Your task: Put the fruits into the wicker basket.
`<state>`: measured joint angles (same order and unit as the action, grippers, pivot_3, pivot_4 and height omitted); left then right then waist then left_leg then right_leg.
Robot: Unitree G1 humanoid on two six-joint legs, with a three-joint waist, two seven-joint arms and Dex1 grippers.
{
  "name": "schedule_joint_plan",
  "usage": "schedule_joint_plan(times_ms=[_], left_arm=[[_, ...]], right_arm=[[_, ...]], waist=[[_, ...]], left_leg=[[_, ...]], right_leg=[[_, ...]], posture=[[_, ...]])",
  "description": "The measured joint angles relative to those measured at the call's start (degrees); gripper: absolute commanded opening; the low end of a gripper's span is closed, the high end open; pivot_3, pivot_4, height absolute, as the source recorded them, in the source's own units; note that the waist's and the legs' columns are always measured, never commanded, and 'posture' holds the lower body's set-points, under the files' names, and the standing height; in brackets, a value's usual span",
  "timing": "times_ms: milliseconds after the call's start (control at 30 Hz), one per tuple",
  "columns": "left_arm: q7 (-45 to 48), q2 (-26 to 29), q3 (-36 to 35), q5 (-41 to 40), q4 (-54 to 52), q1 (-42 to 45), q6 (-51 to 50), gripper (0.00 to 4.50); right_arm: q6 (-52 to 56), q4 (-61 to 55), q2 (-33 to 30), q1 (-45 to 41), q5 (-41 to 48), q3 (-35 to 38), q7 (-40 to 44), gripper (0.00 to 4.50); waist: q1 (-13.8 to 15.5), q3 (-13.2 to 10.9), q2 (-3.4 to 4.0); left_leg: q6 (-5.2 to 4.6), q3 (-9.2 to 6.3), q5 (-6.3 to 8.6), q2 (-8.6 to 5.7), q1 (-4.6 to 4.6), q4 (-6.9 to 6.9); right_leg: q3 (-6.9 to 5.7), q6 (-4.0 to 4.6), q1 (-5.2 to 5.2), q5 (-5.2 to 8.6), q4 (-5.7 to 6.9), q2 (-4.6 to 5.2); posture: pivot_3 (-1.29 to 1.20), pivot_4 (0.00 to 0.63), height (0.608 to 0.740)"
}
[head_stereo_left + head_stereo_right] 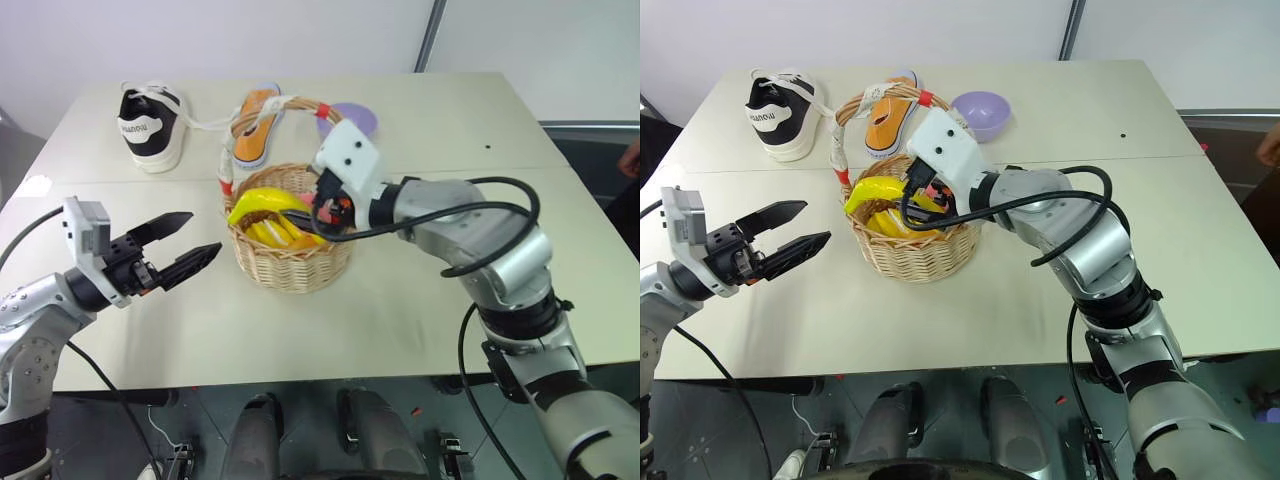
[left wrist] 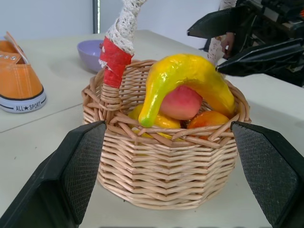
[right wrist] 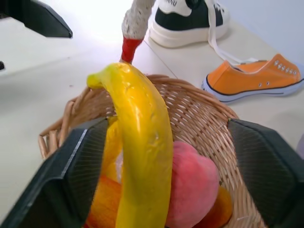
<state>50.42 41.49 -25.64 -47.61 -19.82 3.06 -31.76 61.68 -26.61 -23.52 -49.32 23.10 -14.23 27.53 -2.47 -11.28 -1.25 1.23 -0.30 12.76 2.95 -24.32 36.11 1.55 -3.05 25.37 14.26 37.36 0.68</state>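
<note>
The wicker basket (image 1: 290,265) stands mid-table, its tall handle (image 1: 280,105) banded in white and red. Inside it, the yellow banana (image 1: 265,203) arches over a pink peach (image 2: 183,102), with small orange (image 2: 209,118) and yellow fruits below. My right gripper (image 1: 325,218) hovers over the basket's right rim. It is open, its fingers (image 3: 76,180) stand wide on either side of the banana, and neither grips it. To the left of the basket and clear of it, my left gripper (image 1: 204,234) is open, level and pointing at the basket.
A black-and-white shoe (image 1: 152,125) sits at the table's far left. An orange shoe (image 1: 257,125) lies behind the basket, and a lilac bowl (image 1: 982,110) is beside it. The pale table (image 1: 400,320) has bare room in front and to the right.
</note>
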Motion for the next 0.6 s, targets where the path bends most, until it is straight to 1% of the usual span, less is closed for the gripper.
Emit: schedule_joint_plan(times_ms=[100,167,300,400,500,600], left_arm=[[-0.36,0.00,-0.06,-0.19,-0.07,-0.36,-0.04,4.50],[-0.43,0.00,-0.14,-0.42,-0.30,-0.78,-0.07,4.50],[-0.47,0.00,-0.34,-0.60,-0.57,-1.21,-0.10,4.50],[-0.41,0.00,-0.32,-0.73,-0.58,-0.94,-0.11,4.50],[-0.37,-0.04,-0.11,-1.19,-0.58,0.16,-0.10,4.50],[-0.39,-0.32,0.13,-1.45,-0.50,0.84,-0.11,4.50]], right_arm=[[-2.34,-5.39,-0.69,5.08,5.99,7.15,4.45,4.24],[-2.83,-9.75,-3.18,9.60,11.18,12.83,7.74,4.24],[-2.29,-11.24,-6.60,15.84,16.19,19.28,9.25,4.24],[-3.19,-8.16,-7.16,18.19,15.02,20.17,6.80,4.24],[-7.04,-1.75,-4.25,17.58,10.02,18.99,1.98,4.24],[-10.56,3.83,-1.66,16.17,6.50,16.45,-0.50,4.24]], waist=[[0.30,0.00,0.00],[0.46,0.01,-0.02],[0.12,0.02,-0.03],[-0.15,0.02,-0.03],[-0.12,0.02,-0.02],[-0.07,0.01,-0.02]], left_leg=[[0.00,-0.01,0.00,-0.01,-0.01,0.00],[0.00,-0.02,0.00,-0.01,0.00,0.01],[0.00,0.02,0.00,-0.01,0.21,0.05],[0.00,0.05,0.00,0.00,0.46,0.03],[0.01,0.04,0.00,0.01,0.64,0.00],[0.01,0.06,0.00,0.01,0.63,-0.03]], right_leg=[[-0.01,-0.07,-0.04,0.03,-0.01,0.01],[-0.02,-0.08,-0.08,0.03,-0.03,0.03],[0.01,0.21,-0.22,0.10,-0.01,0.01],[0.04,0.32,-0.36,0.05,0.00,-0.04],[0.05,0.35,-0.50,0.04,0.00,-0.07],[0.08,0.30,-0.50,0.06,-0.01,-0.07]], posture=[[0.00,0.150,0.740],[0.00,0.150,0.740],[0.00,0.150,0.740],[0.00,0.150,0.740],[0.00,0.150,0.740],[0.00,0.150,0.740]])
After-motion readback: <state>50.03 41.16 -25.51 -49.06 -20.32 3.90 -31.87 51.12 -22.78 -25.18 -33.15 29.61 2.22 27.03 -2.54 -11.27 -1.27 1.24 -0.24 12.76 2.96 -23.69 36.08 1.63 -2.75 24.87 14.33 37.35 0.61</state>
